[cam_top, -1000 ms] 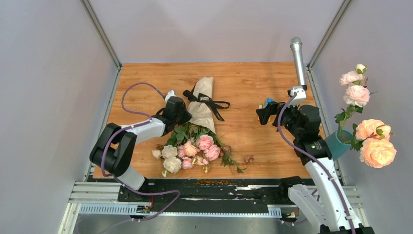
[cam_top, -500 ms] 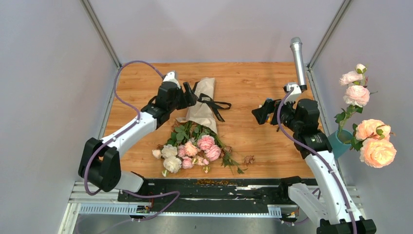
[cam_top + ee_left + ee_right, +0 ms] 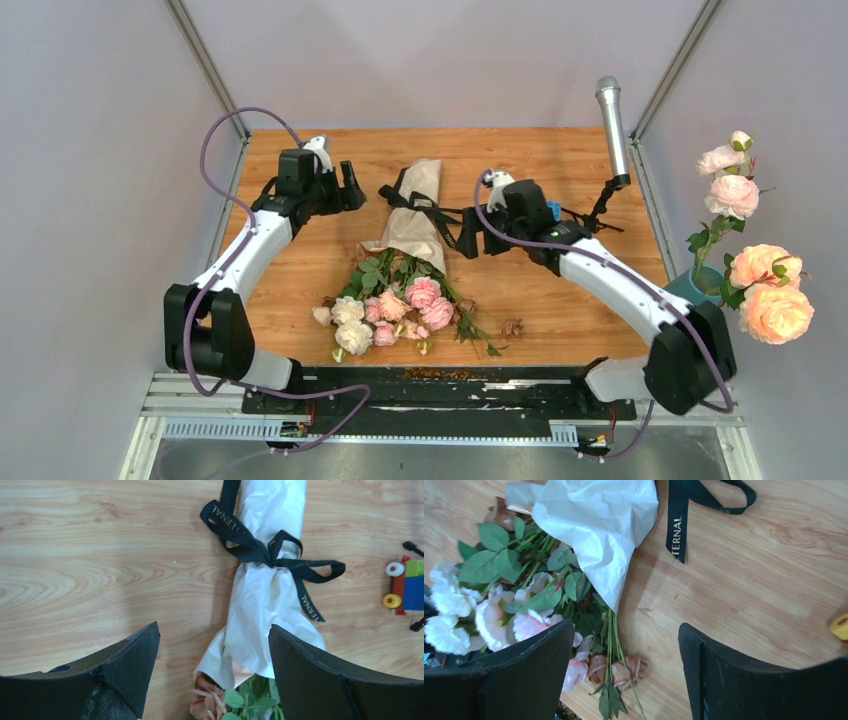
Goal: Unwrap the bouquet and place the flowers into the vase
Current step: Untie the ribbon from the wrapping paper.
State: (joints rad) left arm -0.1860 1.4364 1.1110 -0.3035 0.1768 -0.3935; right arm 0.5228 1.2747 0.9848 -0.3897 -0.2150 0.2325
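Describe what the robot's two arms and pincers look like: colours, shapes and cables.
The left arm and right arm both have white tube-like links joined by chunky black joints, with a purple cable looping loosely along each. The left pincer and right pincer each end in two broad, matte black, wedge-shaped fingers.

Overhead looks down; both close wrist views apparently share bouquet point(image 3: 265, 595).

- I see my left arm point(image 3: 243, 257) reaching far forward along the left side, elbow bent, wrist turned rightward
- The left gripper point(image 3: 351, 186) has its jaws spread wide, nothing between them
- My right arm point(image 3: 622, 287) stretches forward and across toward the middle
- The right gripper point(image 3: 473, 240) points left, jaws wide apart, gripping nothing
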